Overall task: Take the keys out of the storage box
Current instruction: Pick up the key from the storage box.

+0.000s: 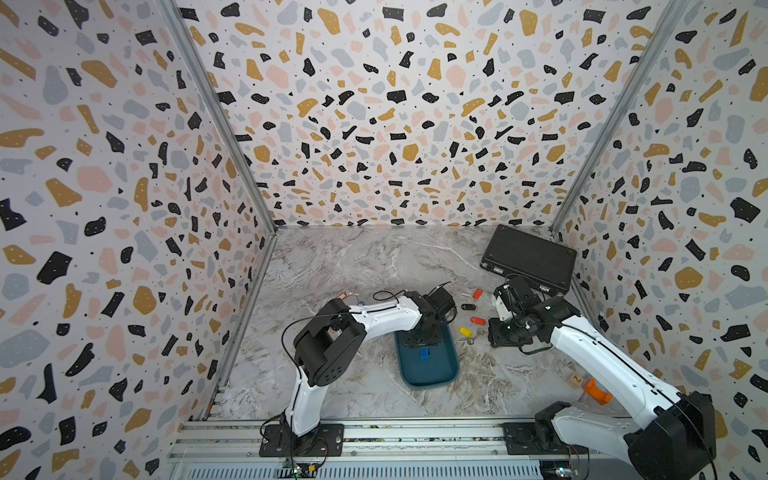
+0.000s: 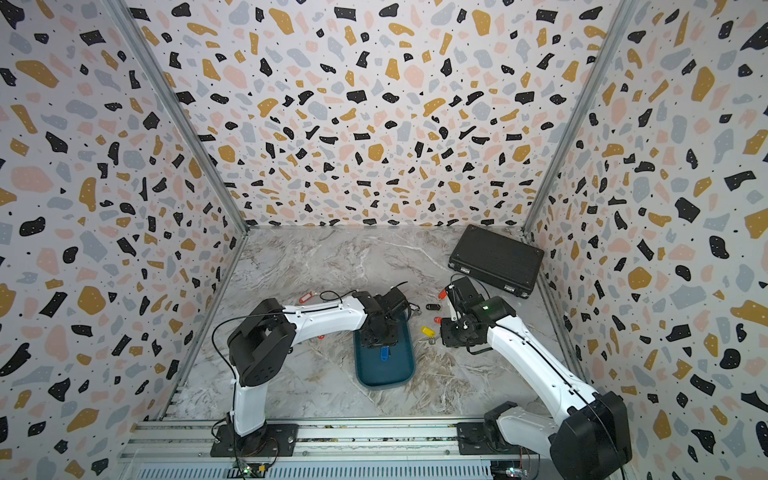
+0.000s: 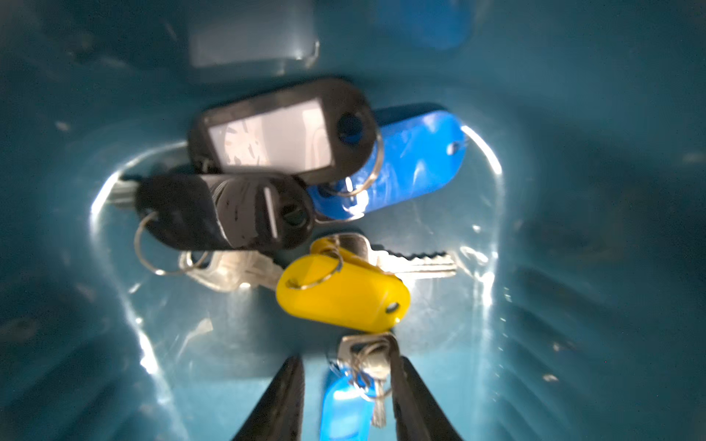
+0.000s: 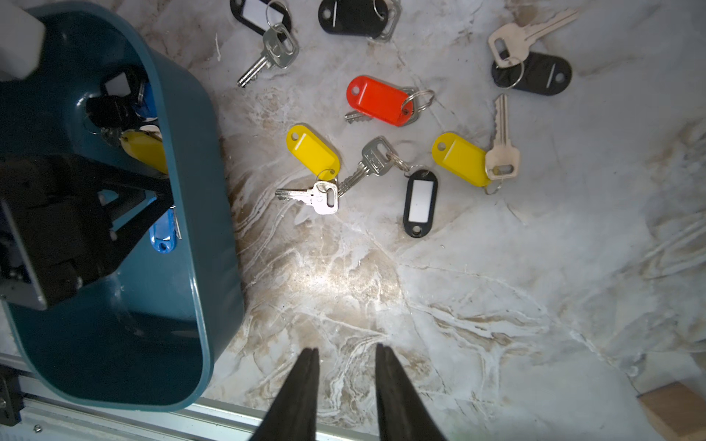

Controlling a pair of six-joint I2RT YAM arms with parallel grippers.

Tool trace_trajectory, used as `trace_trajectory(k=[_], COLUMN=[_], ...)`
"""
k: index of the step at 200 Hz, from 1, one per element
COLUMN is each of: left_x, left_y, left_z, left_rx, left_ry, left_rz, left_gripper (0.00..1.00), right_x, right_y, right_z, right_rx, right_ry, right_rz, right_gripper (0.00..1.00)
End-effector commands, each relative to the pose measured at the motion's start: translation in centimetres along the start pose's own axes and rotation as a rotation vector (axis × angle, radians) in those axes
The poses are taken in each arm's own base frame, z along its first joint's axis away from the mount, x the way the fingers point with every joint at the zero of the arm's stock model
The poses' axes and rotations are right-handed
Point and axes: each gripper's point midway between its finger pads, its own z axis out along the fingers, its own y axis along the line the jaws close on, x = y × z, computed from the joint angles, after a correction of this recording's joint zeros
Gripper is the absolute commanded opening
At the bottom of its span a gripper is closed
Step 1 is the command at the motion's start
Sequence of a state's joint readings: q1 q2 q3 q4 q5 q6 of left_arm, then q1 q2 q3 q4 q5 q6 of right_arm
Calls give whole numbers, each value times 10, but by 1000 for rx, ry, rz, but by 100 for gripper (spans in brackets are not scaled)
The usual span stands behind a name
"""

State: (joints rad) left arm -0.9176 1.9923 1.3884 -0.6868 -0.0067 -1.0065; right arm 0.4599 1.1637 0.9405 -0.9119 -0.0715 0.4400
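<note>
The teal storage box [image 1: 434, 376] [image 2: 388, 376] lies mid-table, its rim [image 4: 223, 198] beside the loose keys. Inside it are two black-tagged keys [image 3: 282, 133], a blue-tagged one [image 3: 414, 160] and a yellow-tagged one [image 3: 344, 294]. My left gripper [image 3: 345, 366] [image 1: 422, 338] reaches down into the box. Its jaws stand apart around a light-blue-tagged key [image 3: 345, 404]: the ring touches one finger, and a gap shows on the other side. My right gripper [image 4: 345, 355] [image 1: 503, 332] hovers open over bare marble just right of the box.
Several keys lie on the table right of the box: red tag [image 4: 378, 101], yellow tags [image 4: 313, 152] [image 4: 460, 158], black tags [image 4: 420, 202] [image 4: 535, 74]. A black briefcase [image 1: 530, 257] sits back right. A wooden block [image 1: 575, 379] and an orange piece [image 1: 596, 392] lie front right.
</note>
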Motion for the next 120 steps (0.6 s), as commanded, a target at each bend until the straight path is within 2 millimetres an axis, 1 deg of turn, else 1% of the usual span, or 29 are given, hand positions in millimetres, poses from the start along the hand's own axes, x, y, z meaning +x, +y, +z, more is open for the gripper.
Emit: trace_trajectory(k=[1,15,59,91,98,103,120], left_x=[-1,-1,0,-2,-3,-3,-5], left_y=[-3,-2,0,2,4,4,5], left_z=[-3,-2,-3,-14,-17,-19,-28], left_rx=[-2,-3,-2,-5,-7,-6,-6], left_ry=[-8,-8,-6,-29,-35,-40,-57], left_rz=[10,12,21,33,37,39,45], left_gripper=[38,35,18,7,4,0,0], right_x=[3,3,2,2,2,2,2], right_y=[-2,-2,-1,-1,-1,-1,-1], right_z=[-3,-3,-4,-5,-5,-5,-5], right_rx=[-2,-2,-4,-6,-5,-5,-5], right_ry=[-5,-6,-9,-10,-11,-11,-12], right_rz=[1,1,2,2,2,4,5], right_gripper=[30,30,29,28,28,27,27])
